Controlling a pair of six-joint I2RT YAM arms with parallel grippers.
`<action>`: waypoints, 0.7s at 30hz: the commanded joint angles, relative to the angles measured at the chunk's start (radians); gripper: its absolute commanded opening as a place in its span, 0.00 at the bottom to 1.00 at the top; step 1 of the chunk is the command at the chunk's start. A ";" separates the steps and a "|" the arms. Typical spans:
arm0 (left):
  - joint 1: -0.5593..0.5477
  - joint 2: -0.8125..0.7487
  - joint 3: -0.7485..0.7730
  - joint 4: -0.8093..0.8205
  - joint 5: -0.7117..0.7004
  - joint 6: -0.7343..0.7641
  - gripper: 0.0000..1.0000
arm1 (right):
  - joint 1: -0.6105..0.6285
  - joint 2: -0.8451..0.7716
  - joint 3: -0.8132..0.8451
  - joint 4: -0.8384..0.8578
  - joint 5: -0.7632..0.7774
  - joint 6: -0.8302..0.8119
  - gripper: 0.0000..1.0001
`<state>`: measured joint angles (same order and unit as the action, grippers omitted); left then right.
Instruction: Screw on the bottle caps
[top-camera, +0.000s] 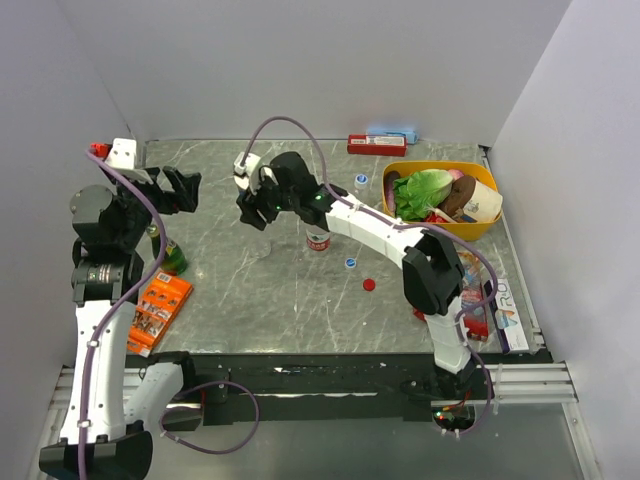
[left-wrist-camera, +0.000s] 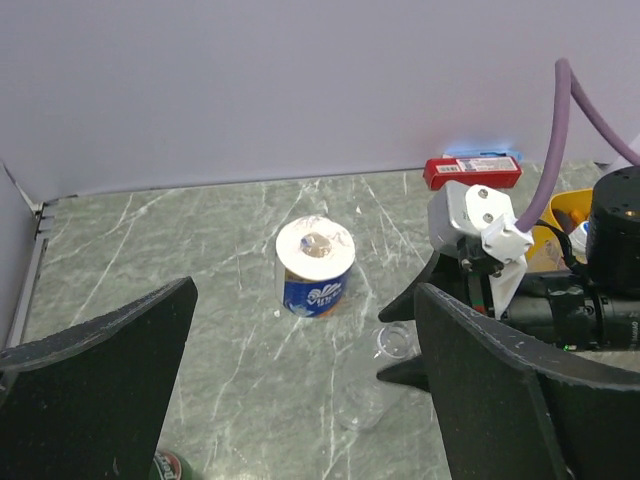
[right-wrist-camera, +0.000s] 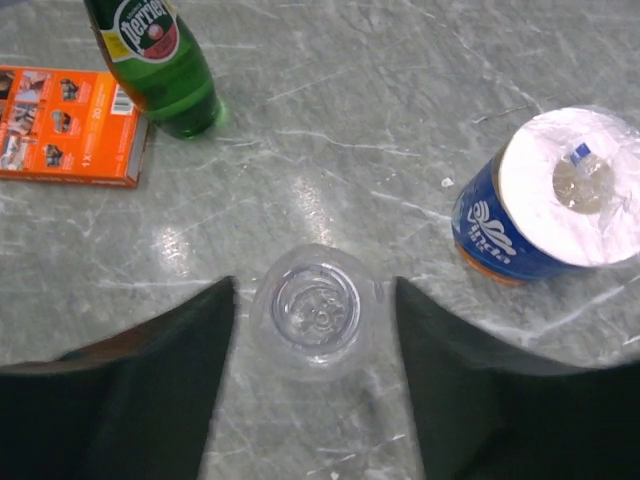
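Observation:
A small clear bottle (right-wrist-camera: 315, 315) stands upright with its mouth uncapped, directly under my right gripper (right-wrist-camera: 315, 290). The jaws sit on either side of its neck with narrow gaps, open and not gripping. The left wrist view shows the same bottle (left-wrist-camera: 372, 385) with the right gripper's dark fingers (left-wrist-camera: 400, 368) beside its mouth. My left gripper (left-wrist-camera: 305, 290) hangs wide open and holds nothing. A bottle with a red label band (top-camera: 318, 240) stands mid-table. Two blue caps (top-camera: 361, 180) (top-camera: 350, 263) and a red cap (top-camera: 369, 284) lie loose on the table.
A wrapped toilet roll (right-wrist-camera: 555, 210) stands just beyond the clear bottle. A green glass bottle (right-wrist-camera: 160, 60) and an orange box (right-wrist-camera: 65, 125) sit on the left side. A yellow bowl of food items (top-camera: 440, 168) is at the back right, and a red box (top-camera: 376, 145) lies by the back wall.

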<state>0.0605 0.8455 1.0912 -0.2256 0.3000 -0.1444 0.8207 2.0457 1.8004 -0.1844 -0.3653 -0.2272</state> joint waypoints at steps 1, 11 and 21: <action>0.016 -0.023 -0.004 -0.014 0.034 -0.004 0.96 | 0.005 0.011 0.054 0.079 -0.030 -0.001 0.57; 0.016 -0.025 0.002 -0.070 0.258 0.133 0.96 | 0.005 -0.140 0.034 -0.010 -0.138 -0.041 0.15; 0.016 0.051 0.055 -0.334 0.763 0.436 0.96 | -0.052 -0.481 -0.079 -0.171 -0.340 0.037 0.08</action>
<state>0.0738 0.9165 1.1900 -0.4835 0.7929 0.1684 0.7986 1.7073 1.7283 -0.3355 -0.5896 -0.2359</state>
